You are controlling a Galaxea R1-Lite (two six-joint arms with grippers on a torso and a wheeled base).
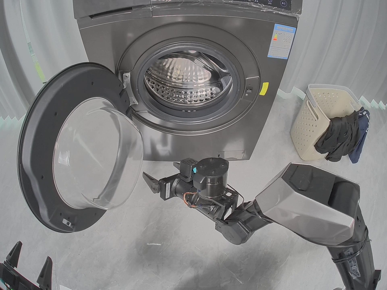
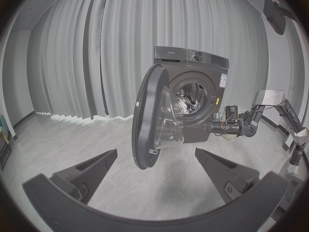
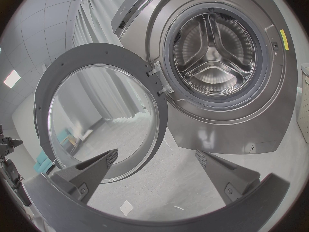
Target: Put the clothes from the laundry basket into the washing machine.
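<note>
The grey washing machine (image 1: 189, 81) stands with its round door (image 1: 76, 150) swung wide to the left, and its steel drum (image 1: 187, 81) holds nothing. A cream laundry basket (image 1: 312, 121) sits on the floor to the machine's right. Black clothes (image 1: 340, 135) and a dark blue garment (image 1: 363, 137) hang over the basket's rim. My right gripper (image 1: 160, 170) hovers low in front of the machine, just below the door opening, open and holding nothing. In the right wrist view it (image 3: 155, 151) faces the door (image 3: 96, 110) and drum (image 3: 214, 55). My left gripper (image 1: 34, 251) is open, low at the near left.
The open door (image 2: 151, 116) juts out toward me on the left and takes up room there. Grey curtains (image 2: 80, 55) hang behind the machine. Bare grey floor (image 1: 169, 246) lies between me, the machine and the basket (image 3: 304, 103).
</note>
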